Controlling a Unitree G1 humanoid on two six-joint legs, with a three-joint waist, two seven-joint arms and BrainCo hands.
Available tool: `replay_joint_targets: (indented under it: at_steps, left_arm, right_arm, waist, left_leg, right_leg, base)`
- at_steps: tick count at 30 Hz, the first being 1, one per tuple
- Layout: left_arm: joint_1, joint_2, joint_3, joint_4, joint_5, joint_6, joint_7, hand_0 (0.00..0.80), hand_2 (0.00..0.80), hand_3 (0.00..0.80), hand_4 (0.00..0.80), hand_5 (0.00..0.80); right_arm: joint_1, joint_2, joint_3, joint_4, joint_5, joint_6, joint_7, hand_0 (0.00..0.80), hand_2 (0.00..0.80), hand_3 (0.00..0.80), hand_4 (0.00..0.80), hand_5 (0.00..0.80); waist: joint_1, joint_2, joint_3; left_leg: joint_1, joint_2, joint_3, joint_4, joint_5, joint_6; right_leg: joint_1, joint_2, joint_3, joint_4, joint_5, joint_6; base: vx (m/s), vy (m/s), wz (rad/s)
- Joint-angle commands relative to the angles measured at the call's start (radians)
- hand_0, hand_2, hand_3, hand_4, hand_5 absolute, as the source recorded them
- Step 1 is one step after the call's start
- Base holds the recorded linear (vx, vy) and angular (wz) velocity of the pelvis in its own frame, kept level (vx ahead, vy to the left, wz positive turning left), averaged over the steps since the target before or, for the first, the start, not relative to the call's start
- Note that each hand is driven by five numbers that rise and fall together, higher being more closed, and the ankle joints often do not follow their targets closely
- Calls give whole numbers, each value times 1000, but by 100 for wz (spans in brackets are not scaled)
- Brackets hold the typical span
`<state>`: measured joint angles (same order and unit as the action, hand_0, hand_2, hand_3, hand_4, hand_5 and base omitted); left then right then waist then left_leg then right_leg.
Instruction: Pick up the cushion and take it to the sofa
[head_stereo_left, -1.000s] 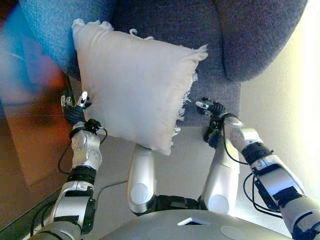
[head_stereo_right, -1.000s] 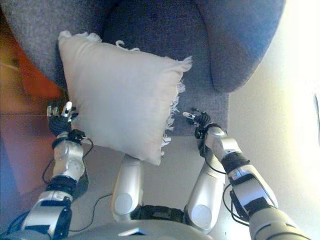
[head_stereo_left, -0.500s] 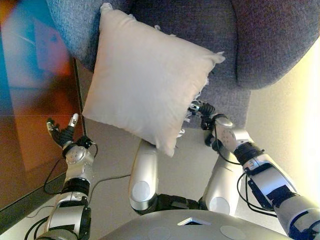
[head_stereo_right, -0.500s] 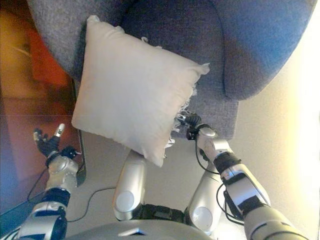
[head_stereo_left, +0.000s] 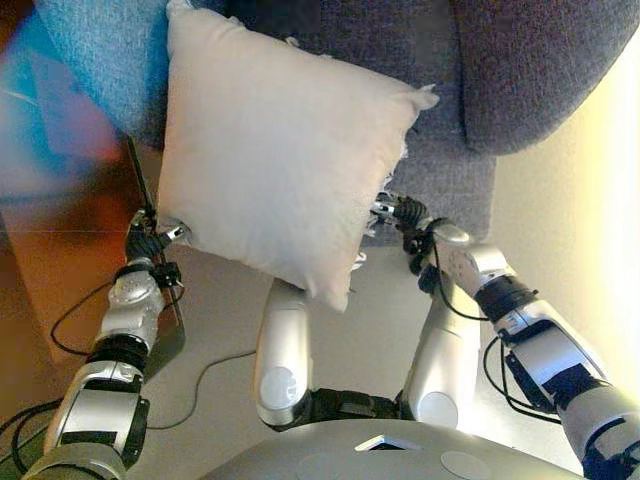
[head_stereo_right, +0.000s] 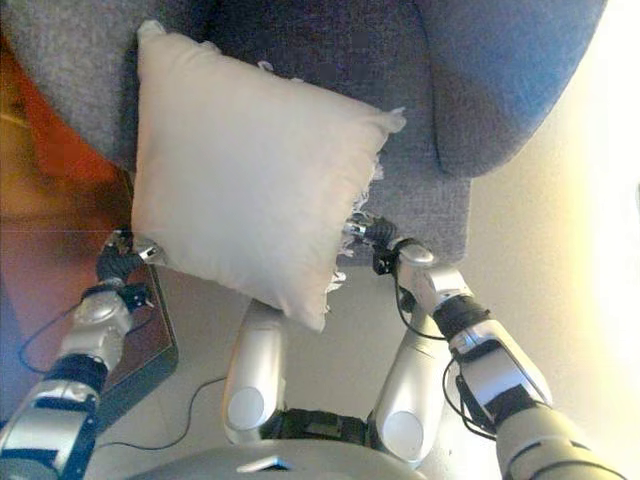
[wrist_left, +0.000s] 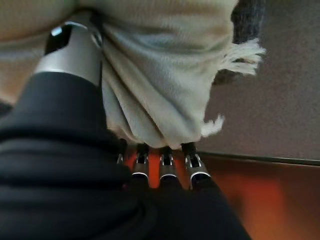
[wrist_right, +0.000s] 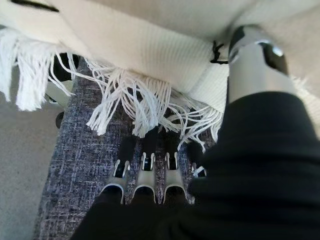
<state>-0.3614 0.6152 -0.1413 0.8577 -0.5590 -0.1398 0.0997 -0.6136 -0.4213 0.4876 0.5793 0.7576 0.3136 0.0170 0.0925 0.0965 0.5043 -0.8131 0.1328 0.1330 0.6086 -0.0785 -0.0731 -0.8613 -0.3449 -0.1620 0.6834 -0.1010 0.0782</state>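
Pretty plain room from where I'm standing: pale beige floor (head_stereo_left: 225, 320) underfoot, washed out by strong light along the right side. Off to the left there's a glossy reddish-brown wooden surface (head_stereo_left: 45, 270) with a thin dark frame (head_stereo_right: 160, 345) along its edge, some kind of low furniture, can't tell exactly what.

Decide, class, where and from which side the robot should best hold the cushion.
Probably by its two opposite edges, one hand from each side. The cushion is broad, flat and soft; the left hand is open around its left edge, and the right hand the fringed right edge.
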Motion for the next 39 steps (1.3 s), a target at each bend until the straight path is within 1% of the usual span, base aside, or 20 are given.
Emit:
replay_joint_targets:
  at_steps: [1, 8, 13, 14, 15, 16, 17, 21, 28, 34, 39]
  left_arm:
    - [-74, 14, -16, 5, -98, -6, -39, 0, 0, 0, 0, 0]
    - [-122, -25, -22, 22, -347, 20, -243, 0, 0, 0, 0, 0]
    - [-143, -48, -41, -20, -452, 54, -335, 0, 0, 0, 0, 0]
    - [-146, -52, -49, -26, -477, 63, -372, 0, 0, 0, 0, 0]
    - [-149, -57, -54, -33, -484, 70, -399, 100, 100, 100, 100, 100]
    - [-152, -60, -59, -38, -486, 81, -423, 518, 518, 518, 518, 518]
    - [-152, -64, -71, -49, -498, 81, -439, 800, 800, 800, 800, 800]
    - [-148, -74, -95, -62, -506, 85, -474, 800, 800, 800, 800, 800]
    - [-103, -102, -98, -86, -522, 74, -534, 800, 800, 800, 800, 800]
    - [-43, -145, -106, -137, -549, 37, -631, 800, 800, 800, 800, 800]
    - [4, -181, -109, -209, -581, -4, -694, 800, 800, 800, 800, 800]
  right_arm:
    - [10, -18, 51, -79, 2, 20, 27, 0, 0, 0, 0, 0]
    - [-10, -36, 65, -115, 5, 26, 21, 0, 0, 0, 0, 0]
    - [-1, -54, 65, -145, 10, 36, 14, 0, 0, 0, 0, 0]
    - [2, -57, 65, -147, 11, 32, 13, 0, 0, 0, 0, 0]
    - [6, -60, 66, -148, 14, 26, 14, 0, 0, 0, 0, 0]
    - [8, -62, 64, -146, 16, 22, 16, 0, 0, 0, 0, 0]
    - [8, -66, 60, -145, 18, 19, 20, 0, 0, 0, 0, 0]
    - [12, -78, 53, -142, 25, 9, 31, 0, 0, 0, 0, 0]
    - [45, -80, 31, -143, 38, -11, 31, 0, 0, 0, 0, 0]
    - [98, -65, -13, -99, 57, -59, 46, 0, 0, 0, 0, 0]
    - [168, -48, -69, -71, 67, -105, 67, 0, 0, 0, 0, 0]
  waist:
    - [-43, 34, 16]
    - [-67, 42, 16]
    - [-85, 44, 16]
    - [-88, 44, 16]
    - [-90, 43, 16]
    - [-91, 42, 16]
    - [-93, 43, 16]
    - [-100, 45, 16]
    - [-103, 44, 16]
    - [-98, 35, 16]
    - [-91, 15, 16]
  left_leg:
    - [-9, -20, 36, 50, -71, 19]
    - [-62, -12, 49, 69, -71, 21]
    - [-80, 1, 60, 81, -75, 19]
    - [-83, 3, 61, 82, -75, 19]
    - [-82, 5, 64, 80, -75, 19]
    - [-81, 6, 65, 78, -75, 19]
    - [-82, 9, 66, 76, -73, 17]
    - [-75, 13, 74, 74, -74, 15]
    - [-28, 17, 83, 52, -72, 5]
    - [65, 16, 85, 10, -68, -3]
    - [158, 11, 77, -35, -63, -6]
  right_leg:
    - [-6, -20, 53, -30, 47, 47]
    - [-76, -25, 81, -5, 48, 42]
    - [-104, -31, 96, 7, 53, 42]
    - [-107, -33, 97, 7, 55, 43]
    - [-107, -35, 96, 4, 57, 44]
    - [-107, -37, 96, 2, 60, 45]
    - [-109, -39, 95, -1, 62, 46]
    - [-105, -48, 94, -5, 67, 48]
    - [-62, -63, 82, -27, 71, 55]
    - [35, -78, 53, -76, 85, 66]
    - [143, -83, 16, -139, 101, 77]
  base:
    - [-19, 97, -6]
    - [-21, 56, -1]
    - [-5, 24, 0]
    - [0, 0, 0]
    - [0, 0, 0]
    - [5, -20, 3]
    - [5, -17, 5]
    - [6, -7, 5]
    - [20, -37, 3]
    - [38, -76, 7]
    - [41, -124, 4]
